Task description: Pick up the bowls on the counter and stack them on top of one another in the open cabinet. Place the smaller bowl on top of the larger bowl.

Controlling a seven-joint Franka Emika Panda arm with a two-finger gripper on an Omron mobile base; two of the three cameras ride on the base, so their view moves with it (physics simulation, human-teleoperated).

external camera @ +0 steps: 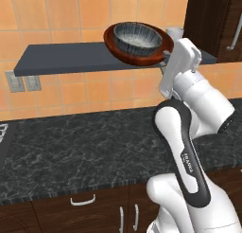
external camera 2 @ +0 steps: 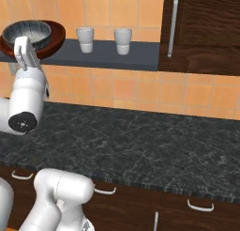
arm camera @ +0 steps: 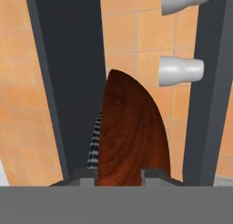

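Here, the smaller bowl [external camera: 136,38] sits nested inside the larger bowl [external camera: 124,56] on the open cabinet [external camera: 61,59], the stack resting near the shelf's front edge and, in the left base view, appearing to overhang it slightly. The robot's claw [arm camera: 119,174] is up at the shelf beside the stack (its wrist rises just right of the bowls in the left base view), and in the hand view its two fingers stand either side of the brown bowl's rim, with the ribbed grey edge just beside the left finger. Whether the fingers press on the rim or stand just off it cannot be told from these pictures.

The risk, judged from this pose, lies in the retreat. A sideways or downward pull with a finger touching the rim could drag the stack forward off the shelf and onto the black worktop [external camera 2: 140,141] below. A tilt of the brown bowl could also tip the grey one out. Two white cups [external camera 2: 85,39] stand well apart along the shelf and look safe.
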